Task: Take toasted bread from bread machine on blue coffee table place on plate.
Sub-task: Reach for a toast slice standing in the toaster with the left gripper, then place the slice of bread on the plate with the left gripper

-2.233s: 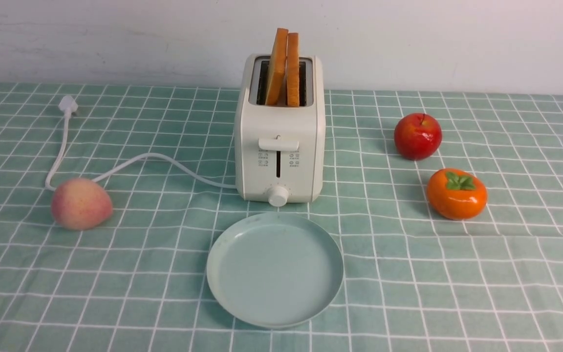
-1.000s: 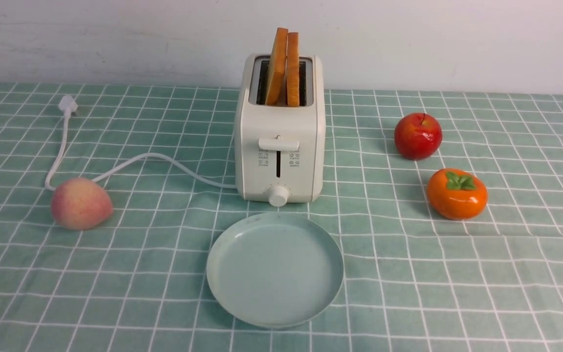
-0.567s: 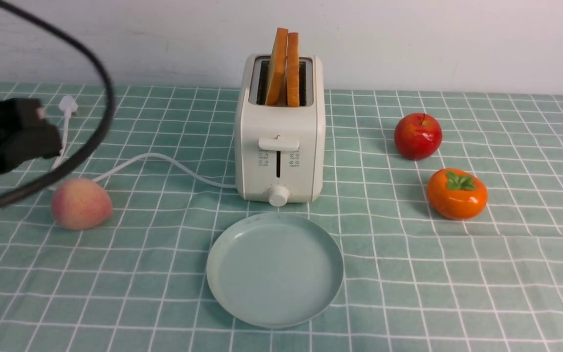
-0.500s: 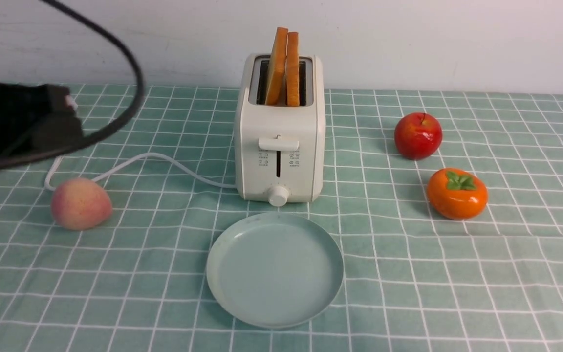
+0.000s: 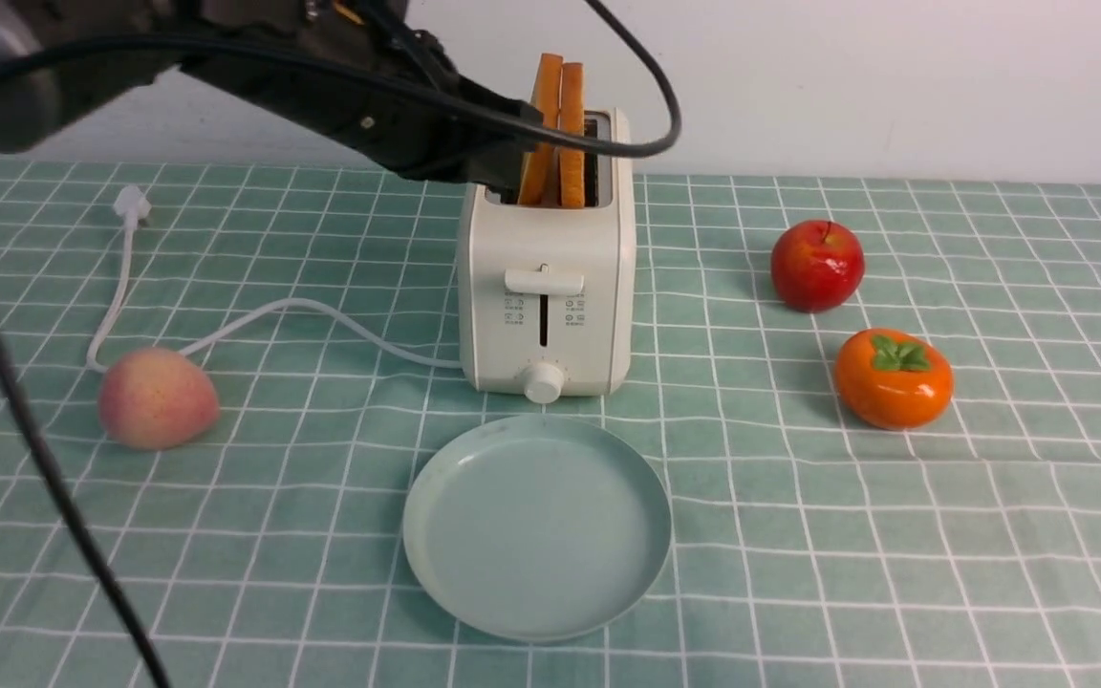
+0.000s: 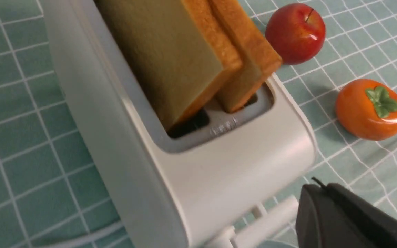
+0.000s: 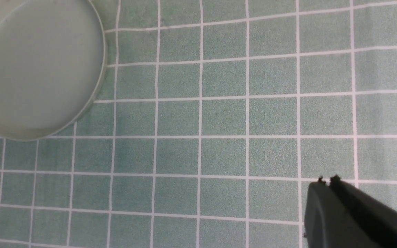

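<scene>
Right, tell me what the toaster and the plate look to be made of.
Toaster: probably smooth plastic, satin cream-white, going by the soft sheen on its rounded edges; it could be painted metal. Plate: pale blue-green with a faint gloss on its rim, maybe glazed ceramic, though plastic is possible.

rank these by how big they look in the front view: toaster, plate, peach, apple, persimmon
1. Toaster
2. Plate
3. Peach and persimmon: look about alike, so not ranked
4. Apple, though it sits farther from the camera
</scene>
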Controlling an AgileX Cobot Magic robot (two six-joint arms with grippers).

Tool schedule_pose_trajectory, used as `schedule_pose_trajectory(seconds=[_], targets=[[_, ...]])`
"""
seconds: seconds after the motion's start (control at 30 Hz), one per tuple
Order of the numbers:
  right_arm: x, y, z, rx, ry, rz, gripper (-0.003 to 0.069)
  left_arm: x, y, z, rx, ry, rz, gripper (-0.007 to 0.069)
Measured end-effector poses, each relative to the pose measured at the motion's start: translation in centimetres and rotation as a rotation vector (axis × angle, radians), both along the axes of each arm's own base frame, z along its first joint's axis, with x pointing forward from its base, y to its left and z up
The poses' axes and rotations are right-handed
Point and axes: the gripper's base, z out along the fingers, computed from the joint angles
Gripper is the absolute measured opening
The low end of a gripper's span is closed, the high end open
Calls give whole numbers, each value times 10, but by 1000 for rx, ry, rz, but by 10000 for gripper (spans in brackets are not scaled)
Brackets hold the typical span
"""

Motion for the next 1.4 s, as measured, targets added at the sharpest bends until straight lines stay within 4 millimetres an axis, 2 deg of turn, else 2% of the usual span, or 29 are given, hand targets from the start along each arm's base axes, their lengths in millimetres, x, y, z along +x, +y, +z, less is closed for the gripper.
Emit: schedule_pose_trajectory(seconds=[0.03,0.07,0.13,0.23,0.27,0.33,0.47,0.63,0.77,0.8,0.87,0.97,1.0,1.03,1.1,1.2,1.23,1.27,1.3,1.33,1.37,1.4], targets=[[0,0,0,0,0,0,19,2,-1,1,-1,-8,0,15],[0,0,0,0,0,0,20,10,-3,-5,5,-1,-1,34],[0,0,0,0,0,0,23,26,-7,-14,10,-18,7,109],[0,0,0,0,-2,-1,27,43,-10,-24,-2,-63,43,227],[0,0,0,2,-3,-1,27,44,-9,-24,-5,-72,49,242],[1,1,1,15,-7,-3,33,56,-10,-35,-15,-106,84,329],[1,2,1,26,-15,-7,35,64,-11,-47,-10,-132,106,372],[2,2,2,36,-24,-10,40,67,-10,-45,17,-193,101,350],[2,3,2,44,-26,-12,44,70,-9,-42,22,-247,114,188],[2,3,2,45,-26,-12,47,69,-8,-40,22,-255,115,74],[2,3,2,48,-26,-12,48,68,-8,-36,22,-261,112,53],[2,3,3,49,-28,-13,55,53,-5,-8,27,-274,81,68],[2,3,3,49,-27,-12,55,51,-5,-6,26,-273,77,69],[2,3,3,54,-27,-13,55,39,1,18,14,-291,70,69],[2,4,3,67,-27,-14,57,17,12,55,-20,-306,77,69],[3,5,4,78,-34,-17,59,-19,35,105,-83,-308,111,69],[3,5,4,79,-35,-17,59,-22,36,108,-88,-306,114,69],[3,5,4,82,-39,-19,62,-43,48,130,-124,-288,134,69],[3,5,4,84,-40,-20,62,-46,49,132,-123,-277,130,69],[4,5,5,91,-45,-22,64,-66,57,144,-127,-229,122,69],[4,6,5,96,-47,-23,65,-80,59,148,-117,-180,99,69],[4,6,5,98,-47,-23,65,-81,58,146,-111,-167,93,69]])
